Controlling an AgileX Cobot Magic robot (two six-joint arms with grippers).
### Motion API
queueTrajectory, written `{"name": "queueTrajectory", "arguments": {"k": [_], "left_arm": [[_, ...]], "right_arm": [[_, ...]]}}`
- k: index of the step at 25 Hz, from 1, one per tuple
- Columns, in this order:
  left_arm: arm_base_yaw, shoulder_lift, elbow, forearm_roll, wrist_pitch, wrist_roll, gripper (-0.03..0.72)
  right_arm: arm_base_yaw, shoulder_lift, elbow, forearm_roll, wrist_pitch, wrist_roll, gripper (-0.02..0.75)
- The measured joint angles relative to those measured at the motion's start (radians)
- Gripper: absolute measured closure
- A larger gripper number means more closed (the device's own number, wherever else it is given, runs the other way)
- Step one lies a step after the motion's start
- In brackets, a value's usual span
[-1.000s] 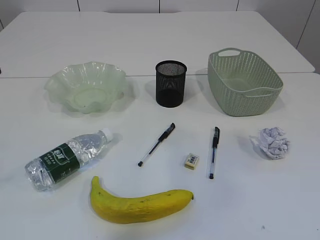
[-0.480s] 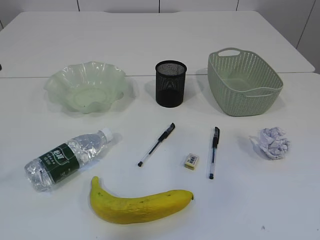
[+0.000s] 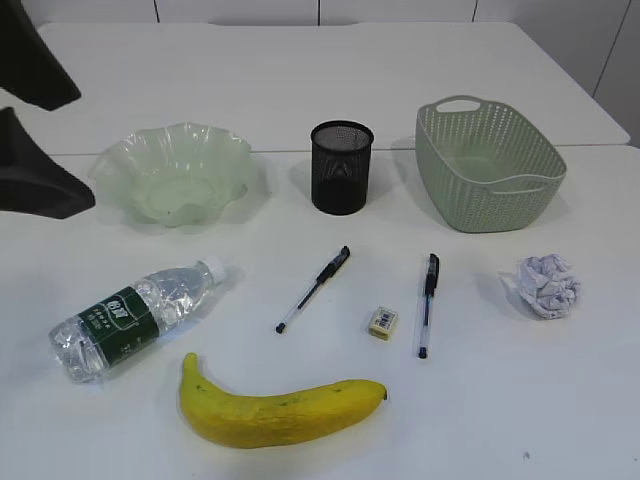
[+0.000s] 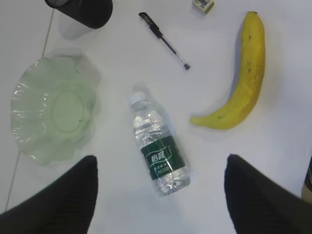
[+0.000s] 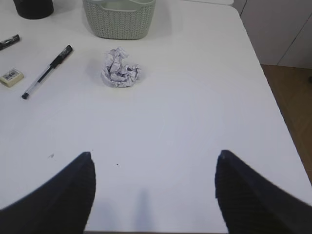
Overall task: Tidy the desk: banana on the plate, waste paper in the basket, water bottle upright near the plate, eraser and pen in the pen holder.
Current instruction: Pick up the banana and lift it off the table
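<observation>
Plainly, no part of the tidy-up is complete. The left gripper point(image 4: 158, 195) hovers with its jaws spread wide and nothing between them; directly beneath it, between the two fingers, the small clear plastic water bottle with a white cap and dark green label point(image 4: 158, 151) lies on its side on the white table point(image 3: 500, 420), not yet upright. To one side of that gripper sits the translucent pale green ruffled-rim plate point(image 4: 51, 109), empty; to the other side lies the large curved yellow banana point(image 4: 241, 80), well apart from the plate. Beyond the bottle, further ahead of the left gripper, a black-capped clear pen point(image 4: 163, 40) rests on the table, with the black wire-mesh cylindrical pen holder point(image 4: 80, 9) and the tiny pale yellow eraser with a barcode sticker point(image 4: 203, 4) at the far edge of that view. The right gripper point(image 5: 153, 195) likewise stands open and empty above bare table; ahead of it lies the crumpled ball of white waste paper point(image 5: 119, 70), and past that the sage-green perforated plastic basket point(image 5: 119, 22), apparently empty. A second pen point(image 5: 46, 71) lies off to the paper's side, outside the holder. Judgement: all five placements remain outstanding; the left gripper appears best placed to begin with the bottle.
</observation>
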Motion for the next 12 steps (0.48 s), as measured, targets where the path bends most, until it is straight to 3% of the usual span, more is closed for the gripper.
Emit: {"name": "queueTrajectory", "arguments": {"k": [5,12], "left_arm": [[0.082,0.048,0.0,-0.161,-0.019,0.136,0.115],[0.109,0.134,0.0,-0.28,-0.029,0.27,0.115]], "right_arm": [[0.0,0.0,0.0,0.0,0.0,0.0,0.171],[0.0,0.0,0.0,0.0,0.0,0.0,0.171]]}}
